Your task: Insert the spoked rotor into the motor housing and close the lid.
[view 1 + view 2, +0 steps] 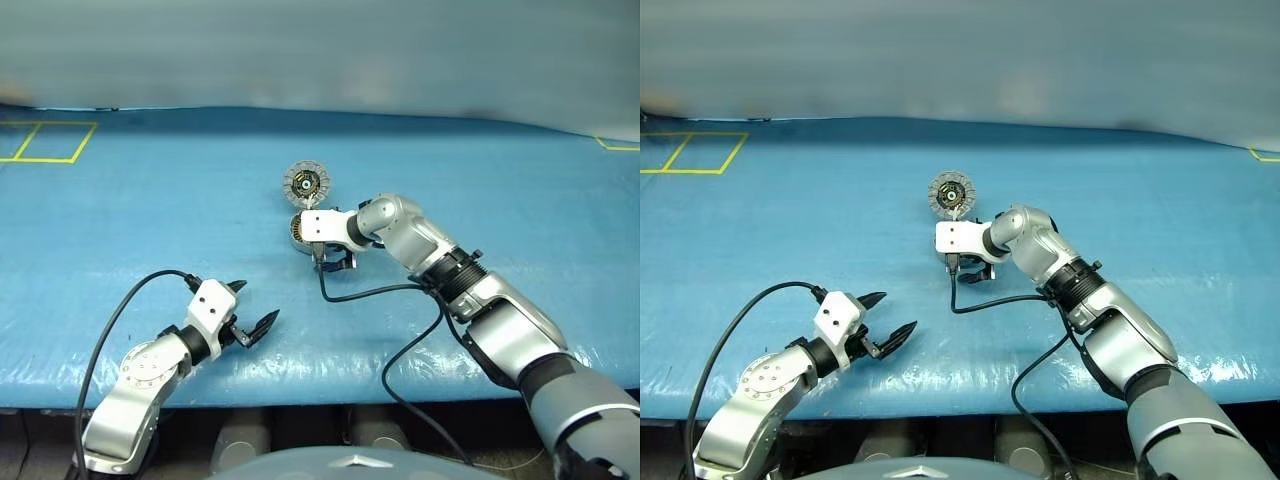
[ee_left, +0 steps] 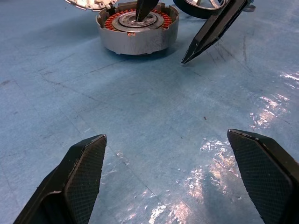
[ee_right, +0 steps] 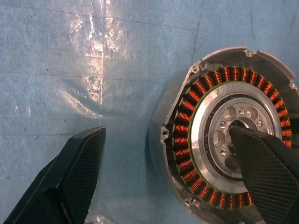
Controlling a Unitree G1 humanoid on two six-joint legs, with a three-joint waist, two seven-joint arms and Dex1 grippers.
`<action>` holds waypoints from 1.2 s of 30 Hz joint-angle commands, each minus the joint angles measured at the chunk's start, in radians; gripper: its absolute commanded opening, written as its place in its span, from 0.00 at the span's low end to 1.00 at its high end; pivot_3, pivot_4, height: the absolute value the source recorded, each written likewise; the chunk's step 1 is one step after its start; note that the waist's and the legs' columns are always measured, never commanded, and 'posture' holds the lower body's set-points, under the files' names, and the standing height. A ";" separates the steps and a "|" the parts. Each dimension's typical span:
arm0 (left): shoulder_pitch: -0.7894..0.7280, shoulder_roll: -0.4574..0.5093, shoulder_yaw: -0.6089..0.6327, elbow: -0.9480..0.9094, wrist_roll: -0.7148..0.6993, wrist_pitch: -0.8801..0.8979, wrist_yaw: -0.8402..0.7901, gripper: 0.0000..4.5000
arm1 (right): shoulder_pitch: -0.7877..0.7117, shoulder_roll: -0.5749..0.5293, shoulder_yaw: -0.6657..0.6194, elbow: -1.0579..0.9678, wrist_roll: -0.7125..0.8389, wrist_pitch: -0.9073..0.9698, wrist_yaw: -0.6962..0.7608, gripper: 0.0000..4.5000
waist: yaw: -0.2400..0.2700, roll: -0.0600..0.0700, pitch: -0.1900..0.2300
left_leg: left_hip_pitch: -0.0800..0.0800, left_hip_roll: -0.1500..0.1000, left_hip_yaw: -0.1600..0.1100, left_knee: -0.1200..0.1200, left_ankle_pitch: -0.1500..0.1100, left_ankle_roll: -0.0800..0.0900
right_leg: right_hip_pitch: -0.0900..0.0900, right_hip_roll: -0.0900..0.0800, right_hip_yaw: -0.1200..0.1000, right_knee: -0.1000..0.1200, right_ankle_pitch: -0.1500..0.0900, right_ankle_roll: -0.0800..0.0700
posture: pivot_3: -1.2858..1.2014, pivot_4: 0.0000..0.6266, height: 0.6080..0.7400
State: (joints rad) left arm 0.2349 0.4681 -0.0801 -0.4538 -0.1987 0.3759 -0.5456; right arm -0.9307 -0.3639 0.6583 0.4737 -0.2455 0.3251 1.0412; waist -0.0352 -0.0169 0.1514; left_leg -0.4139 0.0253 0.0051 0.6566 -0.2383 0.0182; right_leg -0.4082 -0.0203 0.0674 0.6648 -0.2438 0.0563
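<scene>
The motor housing (image 3: pixel 224 135), a grey cup with a ring of copper windings and a silver hub, sits mid-table (image 1: pixel 298 228). Its lid (image 1: pixel 305 183) is swung open behind it, showing a segmented rim and dark centre. My right gripper (image 3: pixel 166 135) is open and points down over the housing. One finger (image 2: pixel 142 9) is above the hub and the other (image 2: pixel 212 30) is outside the wall. Part of the spoked rotor (image 2: pixel 201 5) lies on the mat just beyond the housing. My left gripper (image 1: pixel 250 318) is open and empty, low near the table's front edge and well short of the housing.
The blue mat (image 1: pixel 150 220) covers the whole table. Yellow tape squares (image 1: pixel 45 142) mark its far left corner, and another tape mark (image 1: pixel 618 145) sits far right. Black cables (image 1: pixel 390 292) trail from both wrists across the mat.
</scene>
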 commanded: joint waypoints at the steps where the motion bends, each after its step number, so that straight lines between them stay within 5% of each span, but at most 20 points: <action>1: -0.002 -0.008 0.001 -0.039 -0.004 -0.024 0.004 1.00 | -0.016 0.015 -0.011 0.052 -0.023 -0.018 0.012 0.99 | 0.000 0.000 0.000 | 0.000 0.000 0.000 0.000 0.000 0.000 | 0.000 0.000 0.000 0.000 0.000 0.000 | 0.52 0.24 1.00; 5: -0.003 -0.011 0.001 -0.039 -0.004 -0.024 0.005 1.00 | -0.020 0.039 -0.014 0.077 -0.038 -0.026 0.014 0.87 | -0.002 0.000 0.000 | 0.002 0.000 0.000 0.000 0.000 0.000 | 0.002 0.000 0.000 0.000 0.000 0.000 | 0.52 0.24 1.00; 10: -0.003 -0.011 0.004 -0.038 -0.004 -0.024 0.007 1.00 | -0.010 0.081 -0.039 0.060 -0.038 0.012 0.018 0.51 | -0.004 0.000 -0.001 | 0.002 0.000 0.000 -0.001 0.000 0.000 | 0.001 0.000 0.000 0.000 0.000 0.000 | 0.52 0.24 1.00; 29: 0.040 -0.018 0.040 -0.043 -0.017 -0.052 0.022 1.00 | 0.332 0.198 -0.066 -0.571 0.012 0.774 -0.111 0.50 | -0.017 -0.001 -0.005 | 0.004 0.001 -0.001 -0.002 0.000 -0.001 | 0.000 0.000 0.000 0.002 -0.003 -0.006 | 0.52 0.24 1.00; 36: 0.046 -0.020 0.043 -0.043 -0.022 -0.051 0.020 1.00 | 0.371 0.220 -0.041 -0.693 0.065 0.890 -0.175 0.50 | -0.023 -0.002 -0.005 | 0.004 0.001 -0.001 -0.002 0.000 -0.001 | 0.000 0.000 -0.001 0.002 -0.004 -0.006 | 0.52 0.24 1.00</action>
State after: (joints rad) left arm 0.2806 0.4530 -0.0493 -0.4541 -0.2078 0.3424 -0.5246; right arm -0.5954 -0.1604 0.5632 -0.2212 -0.2424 1.1706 0.8581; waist -0.0582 -0.0185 0.1461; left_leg -0.4095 0.0261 0.0043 0.6542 -0.2382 0.0173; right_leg -0.4082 -0.0199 0.0668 0.6664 -0.2473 0.0506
